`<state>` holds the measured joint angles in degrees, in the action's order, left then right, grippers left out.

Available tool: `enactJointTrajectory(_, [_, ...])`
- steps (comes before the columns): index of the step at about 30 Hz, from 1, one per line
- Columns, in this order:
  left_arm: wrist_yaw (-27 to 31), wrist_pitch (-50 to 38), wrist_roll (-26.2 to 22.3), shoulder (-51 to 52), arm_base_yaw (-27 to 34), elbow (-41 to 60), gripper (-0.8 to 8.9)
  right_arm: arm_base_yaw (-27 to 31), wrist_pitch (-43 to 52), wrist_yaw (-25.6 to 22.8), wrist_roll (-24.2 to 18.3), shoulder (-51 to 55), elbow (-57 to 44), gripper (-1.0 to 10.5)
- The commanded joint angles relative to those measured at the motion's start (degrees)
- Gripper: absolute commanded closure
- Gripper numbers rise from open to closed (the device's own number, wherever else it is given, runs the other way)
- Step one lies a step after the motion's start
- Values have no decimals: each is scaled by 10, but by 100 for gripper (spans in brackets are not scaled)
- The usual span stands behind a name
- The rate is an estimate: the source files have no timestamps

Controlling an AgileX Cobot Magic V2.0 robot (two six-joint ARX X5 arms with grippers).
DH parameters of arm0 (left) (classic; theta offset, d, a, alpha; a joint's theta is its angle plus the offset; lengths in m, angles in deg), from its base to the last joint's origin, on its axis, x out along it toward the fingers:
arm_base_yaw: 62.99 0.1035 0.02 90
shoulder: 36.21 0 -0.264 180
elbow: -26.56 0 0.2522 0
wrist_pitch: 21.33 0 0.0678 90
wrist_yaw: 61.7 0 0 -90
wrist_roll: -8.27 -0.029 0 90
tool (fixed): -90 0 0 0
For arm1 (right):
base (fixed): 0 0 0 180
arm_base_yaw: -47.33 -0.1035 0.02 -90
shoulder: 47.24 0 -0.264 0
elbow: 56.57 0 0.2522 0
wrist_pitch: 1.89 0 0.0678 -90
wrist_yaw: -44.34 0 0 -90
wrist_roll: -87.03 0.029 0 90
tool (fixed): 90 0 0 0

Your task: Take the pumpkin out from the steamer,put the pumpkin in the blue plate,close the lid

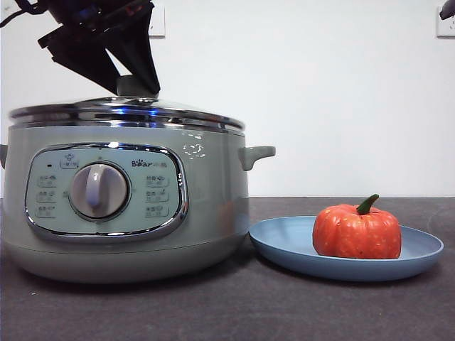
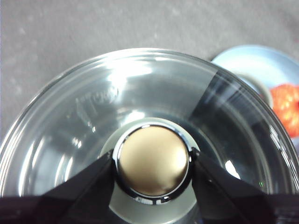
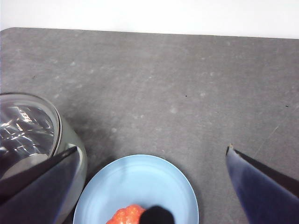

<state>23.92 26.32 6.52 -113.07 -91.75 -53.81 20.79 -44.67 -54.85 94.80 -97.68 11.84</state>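
Note:
The steamer (image 1: 213,177) stands at the left with the glass lid (image 1: 178,114) resting on its chrome rim. My left gripper (image 1: 135,78) comes down from the top left, and its jaws are shut on the lid's knob (image 2: 152,158), one on each side. The pumpkin (image 1: 355,231) sits upright in the blue plate (image 1: 284,245) just right of the steamer. In the right wrist view my right gripper (image 3: 152,149) is open and empty, high above the plate (image 3: 140,182) and the pumpkin (image 3: 128,214). The lid (image 3: 23,121) shows at that view's edge.
The dark grey table (image 1: 227,312) runs in front of the steamer and plate and beyond them (image 3: 187,84) to a white wall. The steamer's side handle (image 1: 256,154) sticks out above the plate's near rim. The right arm's black tip (image 1: 446,8) shows at the top right corner.

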Motion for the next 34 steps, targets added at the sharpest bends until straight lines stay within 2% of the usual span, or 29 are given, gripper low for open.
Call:
enactJointTrajectory(1, [-3,-7,1,5,-2,-2,822,0,3,-2,6,0,-1,384])
enactJointTrajectory(14, [-2,-25,0,5,-2,-2,822,0,3,-2,6,0,-1,384])
enactJointTrajectory(27, [-3,4,-15,-37,-2,11,812,0,3,-2,8,0,-1,384])
enactJointTrajectory(28, [-3,8,-15,-40,-2,11,795,0,3,-2,8,0,-1,384])
enactJointTrajectory(29, [-4,12,-15,-41,-2,11,728,0,3,-2,8,0,-1,384])
enactJointTrajectory(32, [-5,19,-15,-38,-6,11,415,0,3,-2,8,0,-1,384])
enactJointTrajectory(33, [-6,20,-14,-38,-6,11,348,0,3,-2,8,0,-1,384])
enactJointTrajectory(34, [-6,22,-14,-38,-6,11,328,0,3,-2,8,0,-1,384])
